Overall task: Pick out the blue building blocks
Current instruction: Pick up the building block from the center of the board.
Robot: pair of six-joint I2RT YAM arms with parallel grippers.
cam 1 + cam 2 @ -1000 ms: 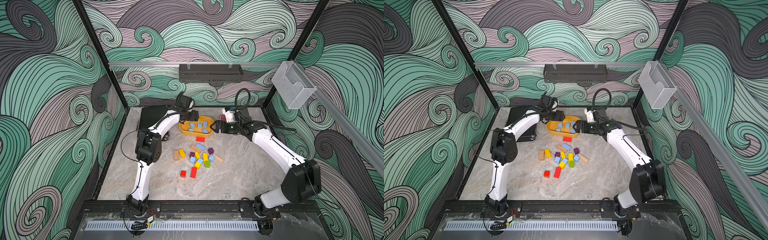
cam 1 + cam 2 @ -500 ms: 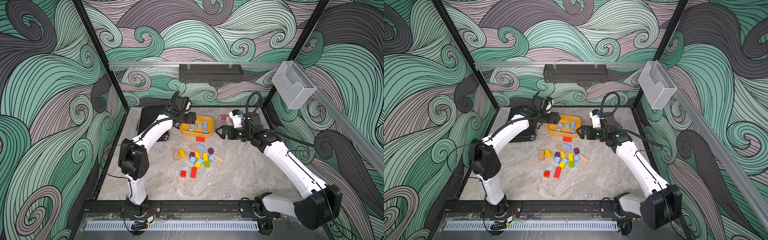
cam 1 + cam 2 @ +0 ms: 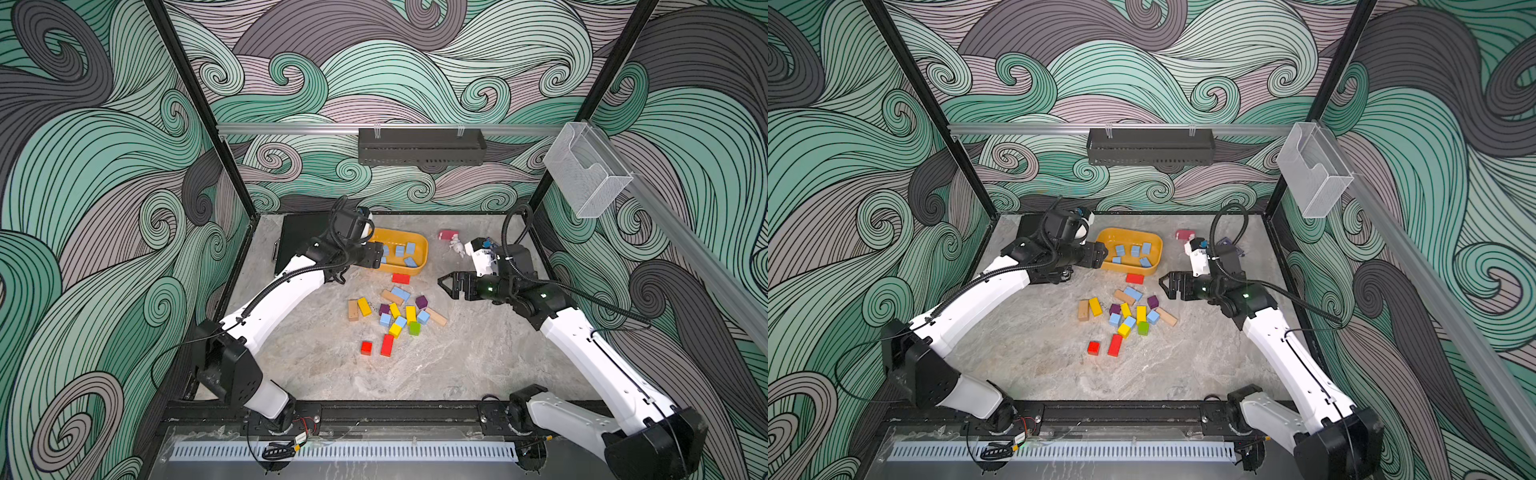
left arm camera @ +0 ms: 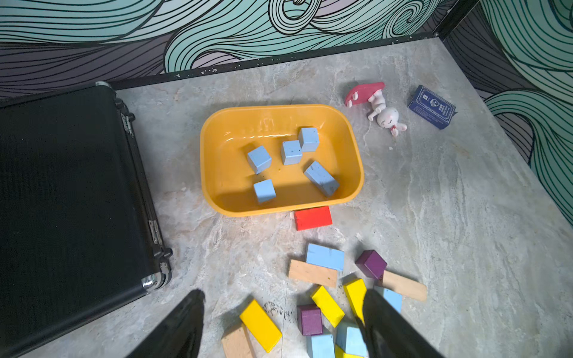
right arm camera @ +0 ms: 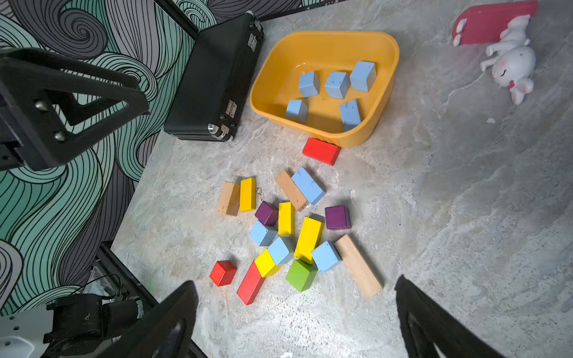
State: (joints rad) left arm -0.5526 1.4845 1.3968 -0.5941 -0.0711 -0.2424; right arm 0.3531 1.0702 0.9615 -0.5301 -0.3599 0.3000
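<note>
Arms angled inward; left pincer released near tray, right pincer released beside scattered blocks.

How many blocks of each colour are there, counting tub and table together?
blue blocks: 9
yellow blocks: 4
red blocks: 3
plain wooden blocks: 3
purple blocks: 2
green block: 1
total: 22
</note>
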